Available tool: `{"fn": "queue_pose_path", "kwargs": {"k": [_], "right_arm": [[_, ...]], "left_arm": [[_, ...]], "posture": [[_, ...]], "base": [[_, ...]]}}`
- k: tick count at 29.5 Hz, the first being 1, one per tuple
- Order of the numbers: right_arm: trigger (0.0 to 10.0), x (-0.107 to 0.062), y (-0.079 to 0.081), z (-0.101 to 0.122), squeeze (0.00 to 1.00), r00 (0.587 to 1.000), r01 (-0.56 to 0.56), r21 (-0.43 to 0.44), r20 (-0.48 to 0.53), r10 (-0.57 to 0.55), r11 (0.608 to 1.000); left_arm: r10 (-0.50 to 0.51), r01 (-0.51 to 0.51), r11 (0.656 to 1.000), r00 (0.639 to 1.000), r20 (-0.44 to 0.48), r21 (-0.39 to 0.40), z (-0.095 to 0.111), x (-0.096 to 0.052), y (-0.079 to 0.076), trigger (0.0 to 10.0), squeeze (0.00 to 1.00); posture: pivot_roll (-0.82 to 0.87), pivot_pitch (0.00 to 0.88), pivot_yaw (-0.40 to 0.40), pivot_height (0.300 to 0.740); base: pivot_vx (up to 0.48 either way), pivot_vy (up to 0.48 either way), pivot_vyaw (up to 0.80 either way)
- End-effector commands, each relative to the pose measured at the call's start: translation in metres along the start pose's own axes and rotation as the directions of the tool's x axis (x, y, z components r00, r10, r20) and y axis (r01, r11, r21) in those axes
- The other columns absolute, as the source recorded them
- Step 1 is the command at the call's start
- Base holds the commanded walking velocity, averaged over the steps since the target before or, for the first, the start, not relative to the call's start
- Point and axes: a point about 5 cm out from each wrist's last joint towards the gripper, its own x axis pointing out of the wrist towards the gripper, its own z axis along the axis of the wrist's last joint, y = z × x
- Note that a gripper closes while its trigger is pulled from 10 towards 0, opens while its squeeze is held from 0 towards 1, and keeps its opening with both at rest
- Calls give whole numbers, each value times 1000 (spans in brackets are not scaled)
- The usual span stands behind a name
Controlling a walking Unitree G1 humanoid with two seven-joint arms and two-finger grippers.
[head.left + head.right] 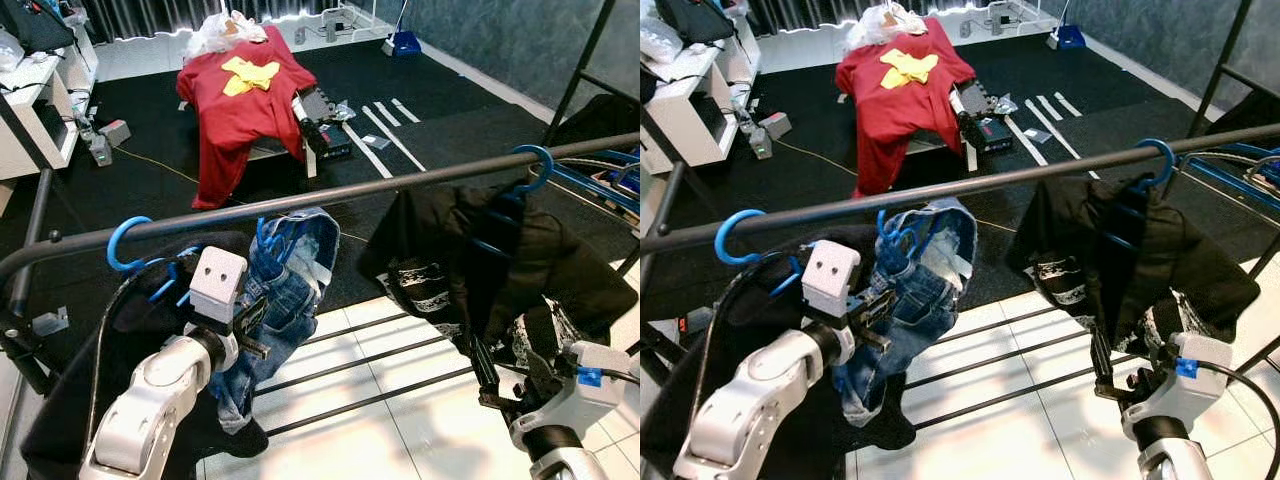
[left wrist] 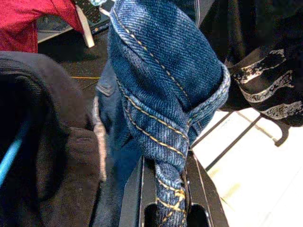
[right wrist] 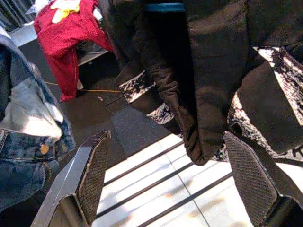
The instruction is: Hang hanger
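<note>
A dark rail (image 1: 330,195) runs across in front of me. On it hang a blue hanger (image 1: 125,245) with a black garment and, further right, a blue hanger (image 1: 535,165) with a black patterned garment (image 1: 500,260). Between them blue jeans (image 1: 290,280) are held up by my left gripper, their blue hanger not hooked on but right at the rail's underside. My left gripper (image 1: 252,330) is below the rail, shut on a twisted fold of the jeans (image 2: 165,109). My right gripper (image 3: 170,179) is open under the patterned garment's hem, with black fingers (image 3: 92,175) on either side.
Lower bars of the rack (image 1: 380,370) cross the white tiled floor. Behind lies black carpet with a red shirt (image 1: 245,95) draped over a low stand and scattered items. A white desk (image 1: 40,100) stands at the far left. Another rack (image 1: 600,180) is at the right.
</note>
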Motion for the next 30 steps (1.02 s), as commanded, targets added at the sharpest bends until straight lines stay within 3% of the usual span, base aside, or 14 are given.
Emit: {"fn": "queue_pose_path", "kwargs": {"k": [1,4,5,6,7,10,14,16,17,20,26,27,29,30], "right_arm": [[10000,-1,0,-2,0,1000,2,23,-13,-1,1000],[10000,-1,0,-2,0,1000,1,24,-14,-1,1000],[10000,-1,0,-2,0,1000,0,26,-14,0,1000],[10000,-1,0,-2,0,1000,0,26,-14,0,1000],[10000,-1,0,-2,0,1000,0,26,-14,0,1000],[10000,-1,0,-2,0,1000,0,26,-14,0,1000],[10000,-2,0,-2,0,1000,2,26,-13,-2,1000],[10000,-2,0,-2,0,1000,2,26,-13,-2,1000],[10000,-2,0,-2,0,1000,2,27,-13,-2,1000],[10000,-2,0,-2,0,1000,2,28,-14,-2,1000],[10000,-2,0,-2,0,1000,2,30,-15,-1,1000],[10000,-2,0,-2,0,1000,2,30,-14,-1,1000],[10000,-2,0,-2,0,1000,2,30,-14,-2,1000],[10000,-2,0,-2,0,1000,3,30,-13,-3,1000]], "left_arm": [[-54,54,999,988,146,0,24,-1,-7,10000,0],[-123,124,992,971,205,6,33,-3,-15,10000,0],[-362,355,932,895,261,77,42,-15,-37,10000,0],[-362,355,932,895,261,77,42,-15,-37,10000,0],[-447,433,894,858,253,114,42,-21,-43,10000,0],[-505,484,863,829,240,144,42,-24,-47,10000,0],[-620,590,784,762,186,192,38,-34,-57,10000,0],[-620,590,784,762,186,192,38,-34,-57,10000,0],[-656,626,753,739,152,203,34,-37,-61,10000,0],[-688,658,721,717,114,219,29,-41,-66,10000,0],[-679,641,731,717,159,234,35,-39,-63,10000,0],[-627,586,773,762,158,243,36,-33,-57,10000,0],[-597,557,795,787,152,240,36,-29,-53,10000,0],[-534,496,835,834,137,236,34,-23,-47,10000,0]], "posture": [[-23,116,62,740],[-23,116,62,740],[-24,115,61,740],[-24,115,61,740],[-25,115,62,740],[-25,115,62,740],[-26,115,64,740],[-26,115,64,740],[-25,116,63,740],[-25,118,62,740],[-25,118,63,740],[-27,118,64,740],[-27,118,64,740],[-26,119,65,740]], "base": [[0,0,0],[0,0,0],[0,0,0],[0,0,0],[0,0,0],[0,0,0],[0,0,0],[0,0,0],[0,0,0],[0,0,0],[0,0,0],[0,0,0],[0,0,0],[0,0,0]]}}
